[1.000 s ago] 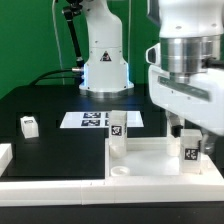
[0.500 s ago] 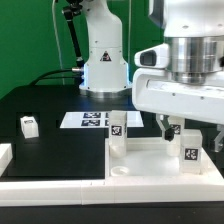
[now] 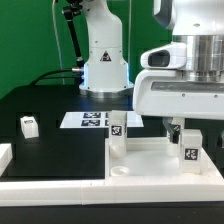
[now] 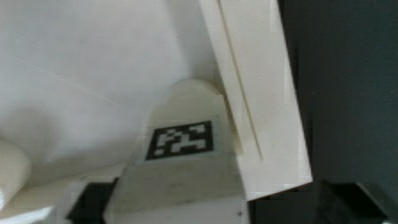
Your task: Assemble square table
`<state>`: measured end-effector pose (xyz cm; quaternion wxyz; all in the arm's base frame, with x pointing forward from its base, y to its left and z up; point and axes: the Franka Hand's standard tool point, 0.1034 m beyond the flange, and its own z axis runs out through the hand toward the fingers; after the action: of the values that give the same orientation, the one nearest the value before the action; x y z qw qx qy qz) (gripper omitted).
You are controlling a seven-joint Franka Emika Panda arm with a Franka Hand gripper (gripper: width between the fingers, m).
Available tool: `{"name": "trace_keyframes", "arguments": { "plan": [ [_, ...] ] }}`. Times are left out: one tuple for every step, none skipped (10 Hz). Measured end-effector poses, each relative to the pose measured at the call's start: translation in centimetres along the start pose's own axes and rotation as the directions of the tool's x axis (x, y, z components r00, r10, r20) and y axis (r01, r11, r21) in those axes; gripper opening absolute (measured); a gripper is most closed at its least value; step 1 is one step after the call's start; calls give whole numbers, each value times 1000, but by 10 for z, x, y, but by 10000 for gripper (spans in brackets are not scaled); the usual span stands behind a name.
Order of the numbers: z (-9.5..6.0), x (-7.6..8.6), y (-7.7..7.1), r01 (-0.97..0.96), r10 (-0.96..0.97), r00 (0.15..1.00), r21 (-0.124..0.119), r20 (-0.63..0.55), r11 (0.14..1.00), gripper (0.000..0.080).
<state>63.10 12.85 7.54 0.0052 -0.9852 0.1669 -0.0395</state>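
Observation:
The white square tabletop lies upside down at the front, its raised rim up. White tagged legs stand in its corners: one at the rear left and one at the front right. Another small leg lies loose on the black table on the exterior view's left. My gripper hangs over the front right corner. In the wrist view a tagged leg stands beside the tabletop's rim, between my dark fingers. The gripper is open around it, with a gap on the rim side.
The marker board lies flat behind the tabletop. A white robot base stands at the back. Long white border rails run along the front edge and at the exterior view's left.
My hand has turned over the front right corner, so its broad side now faces the exterior camera. The fingers stand a little farther apart. The parts have not moved.

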Motion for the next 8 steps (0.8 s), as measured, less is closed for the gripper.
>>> {"name": "trace_keyframes", "arguments": {
  "plan": [
    [0, 0, 0, -91, 91, 996, 0, 0, 996, 391],
    [1, 0, 4, -142, 143, 990, -8, 4, 990, 391],
    [2, 0, 5, -218, 218, 976, -10, 4, 976, 297],
    [2, 0, 5, -259, 259, 966, -10, 3, 966, 296],
    [2, 0, 6, -339, 339, 941, -10, 3, 941, 296],
    [2, -2, 6, -451, 451, 893, -17, 7, 892, 296],
    [2, -6, 4, -600, 601, 799, -41, 17, 799, 296],
    [2, -4, 3, -760, 760, 649, -33, 29, 649, 294]
  ]
}}
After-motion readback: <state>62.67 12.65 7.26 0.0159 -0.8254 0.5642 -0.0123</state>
